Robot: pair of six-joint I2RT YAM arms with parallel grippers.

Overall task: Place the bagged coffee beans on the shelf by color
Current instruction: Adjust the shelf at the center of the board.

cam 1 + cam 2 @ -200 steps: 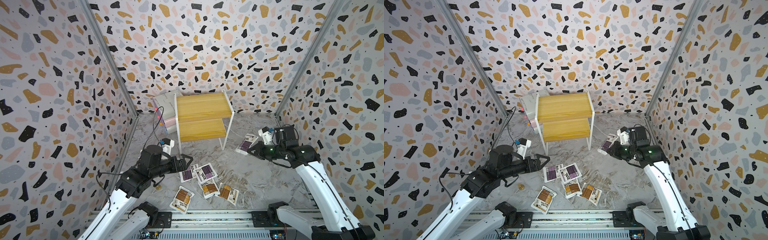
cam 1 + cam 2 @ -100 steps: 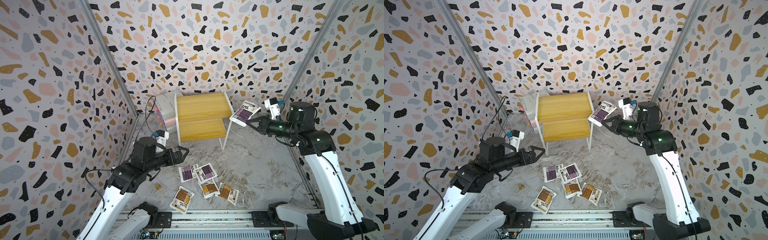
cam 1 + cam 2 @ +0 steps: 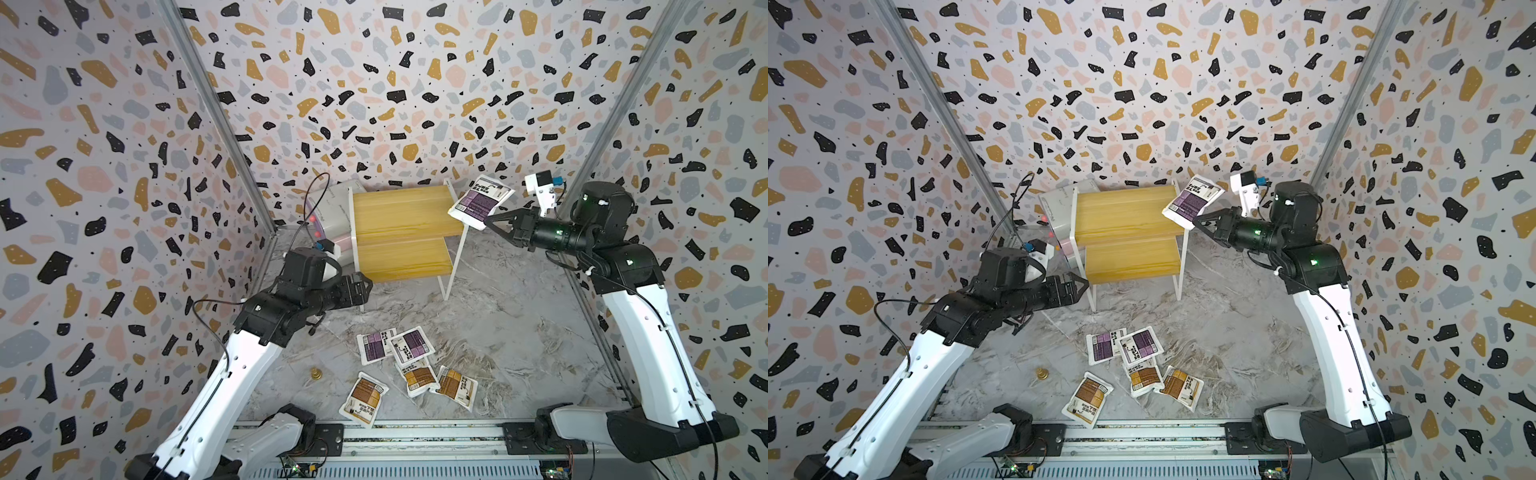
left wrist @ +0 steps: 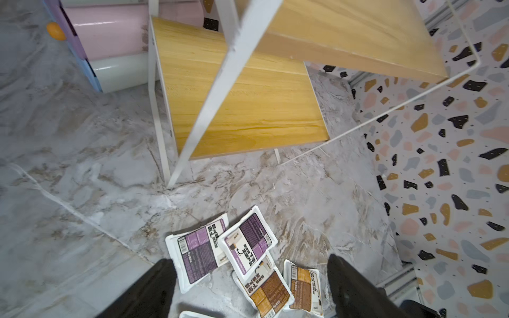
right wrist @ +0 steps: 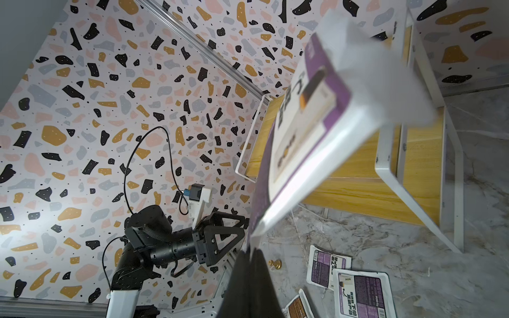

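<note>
Near the tabletop's front edge I see three flat white pouches with brown-orange labels (image 3: 417, 376), lying face up in a loose row. Just behind them are two flat white pouches with purple labels (image 3: 375, 346). One overlaps the other and also overlaps the middle brown-orange one. A small brass knob-like piece (image 3: 316, 373) sits left of the pile.

The left pincer (image 3: 365, 286) hangs above the tabletop by the front left leg of the shelf, with its jaws wide and nothing between them.

The two-tier yellow wood-grain shelf with white frame (image 3: 403, 216) stands at mid rear, both boards bare.

The right pincer (image 3: 488, 220) is clamped on a corner of a third purple-label white pouch (image 3: 480, 202). That pouch is held tilted in the air at the right edge of the upper board. I can't tell if it touches the board.

Stacked white and pink boxes (image 3: 332, 216) sit at the shelf's left rear.
</note>
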